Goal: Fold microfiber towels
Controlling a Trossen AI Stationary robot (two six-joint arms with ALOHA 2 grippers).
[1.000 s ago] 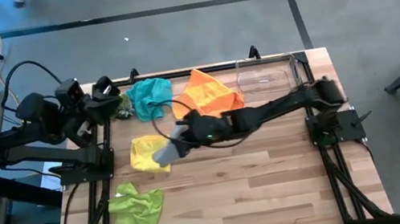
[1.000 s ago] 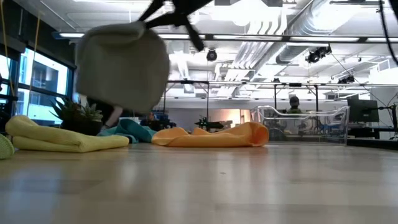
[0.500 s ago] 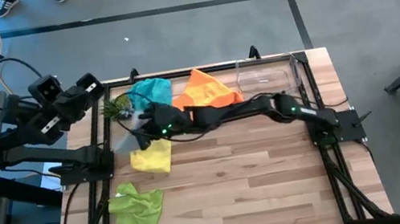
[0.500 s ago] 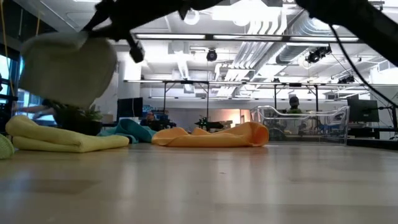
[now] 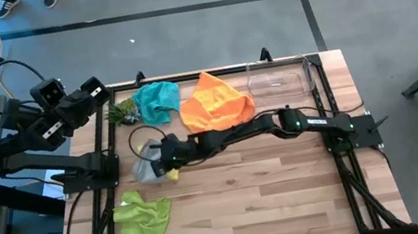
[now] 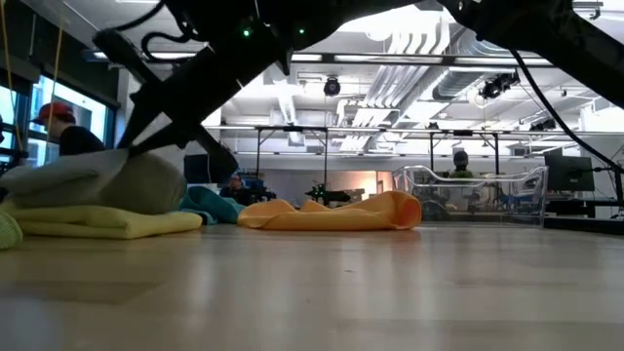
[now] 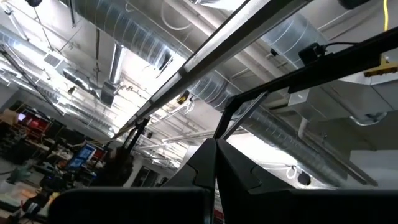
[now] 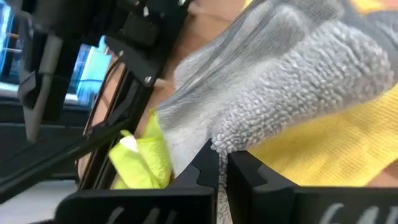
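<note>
Non-task stuff from where my claw sits: wooden table (image 5: 273, 191) under me, butcher-block planks, dark frame rails along its edges. Clear plastic bin (image 5: 277, 78) far off behind my wrist, at the table's far corner on my own base's side; in the low view it shows as see-through walls (image 6: 475, 191). Small green spiky plant (image 5: 122, 111) just past my claw toward the far edge. Person in a red cap (image 6: 60, 125) in the room beyond. Pair of shoes (image 5: 25, 1) on the floor well past the table.
</note>
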